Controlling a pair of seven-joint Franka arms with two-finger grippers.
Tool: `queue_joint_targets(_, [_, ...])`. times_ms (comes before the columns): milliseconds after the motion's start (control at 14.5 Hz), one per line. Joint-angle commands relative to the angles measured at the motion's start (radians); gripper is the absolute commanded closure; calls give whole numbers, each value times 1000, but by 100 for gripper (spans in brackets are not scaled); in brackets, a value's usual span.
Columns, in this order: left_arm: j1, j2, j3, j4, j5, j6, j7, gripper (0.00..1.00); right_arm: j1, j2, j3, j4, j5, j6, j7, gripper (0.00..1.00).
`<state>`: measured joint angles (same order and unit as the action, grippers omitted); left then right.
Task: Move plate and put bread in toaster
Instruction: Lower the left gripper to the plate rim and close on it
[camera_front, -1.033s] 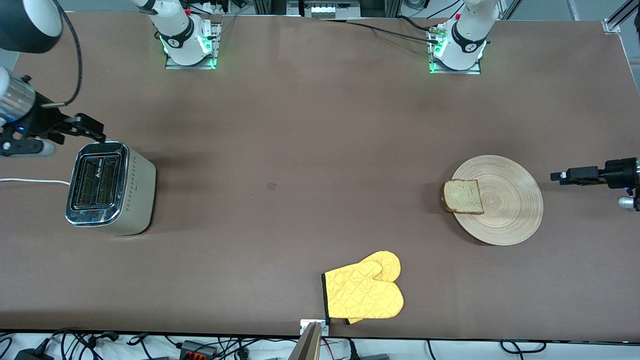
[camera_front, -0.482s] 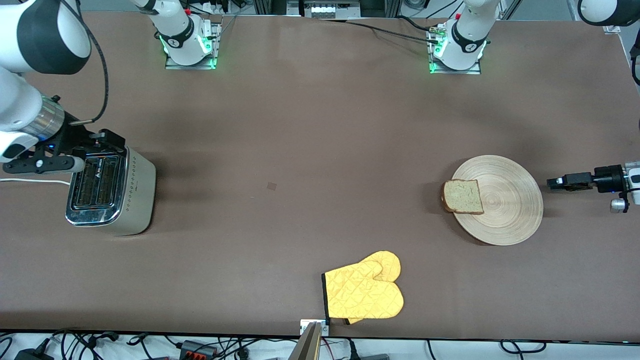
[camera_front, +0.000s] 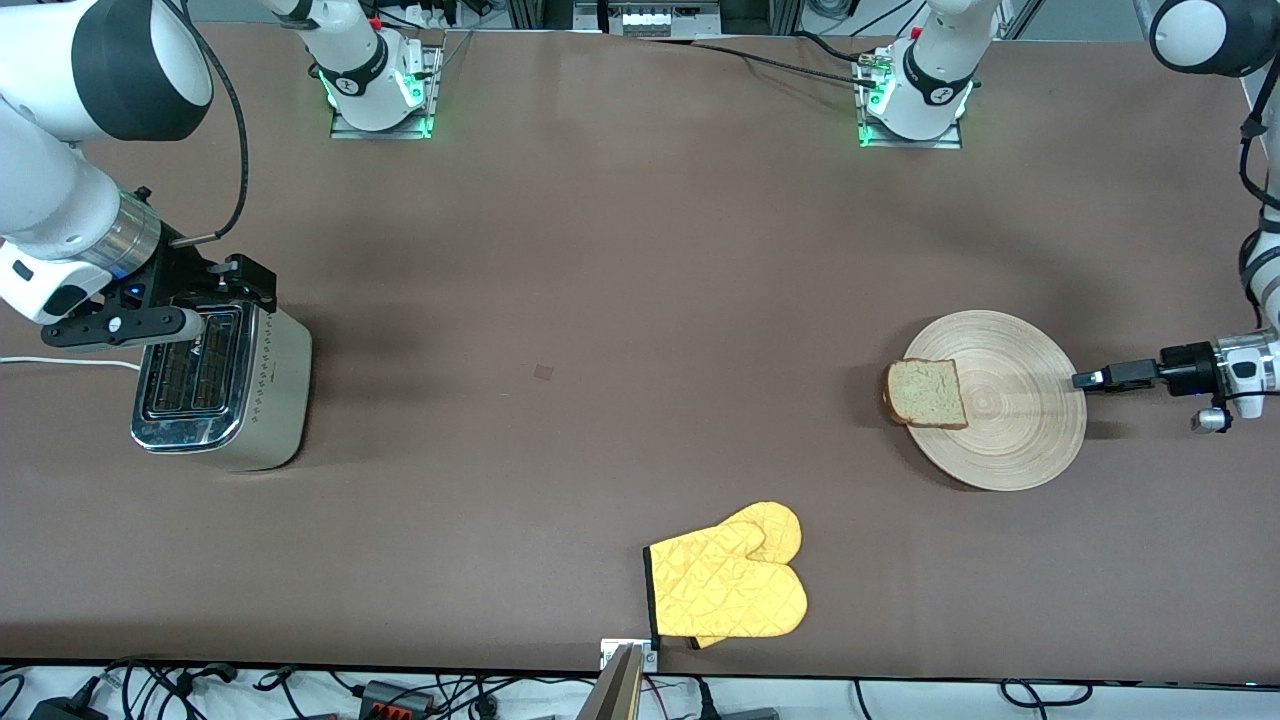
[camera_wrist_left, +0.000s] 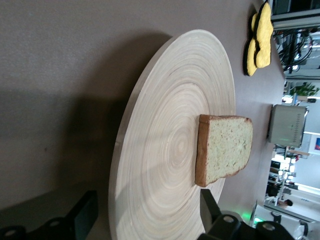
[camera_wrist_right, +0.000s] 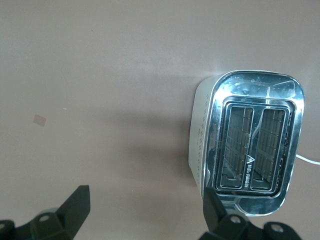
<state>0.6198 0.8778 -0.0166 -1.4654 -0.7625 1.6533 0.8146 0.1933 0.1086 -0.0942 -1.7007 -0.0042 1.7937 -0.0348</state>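
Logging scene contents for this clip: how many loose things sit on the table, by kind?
plate: 1
bread: 1, on the plate
toaster: 1
yellow oven mitts: 2
Total: 5

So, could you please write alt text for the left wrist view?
The left gripper, fingers open, sits at the rim of a round wooden plate carrying a slice of bread that overhangs its edge. On the brown table are also two yellow oven mitts and a toaster.
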Motion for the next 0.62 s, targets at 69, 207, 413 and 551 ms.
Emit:
queue_joint_targets(69, [5, 41, -5, 27, -32, 0, 59, 34, 8, 11, -6, 13, 6, -5, 7, 0])
queue_joint_targets(207, [1, 46, -3, 27, -34, 2, 100, 42, 8, 11, -6, 13, 4, -5, 7, 0])
queue_joint_targets(413, [-2, 43, -2, 28, -15, 2, 119, 69, 6, 10, -6, 15, 4, -13, 6, 0])
queue_joint_targets(551, [0, 44, -2, 28, -12, 2, 136, 81, 8, 8, -6, 21, 4, -19, 6, 0])
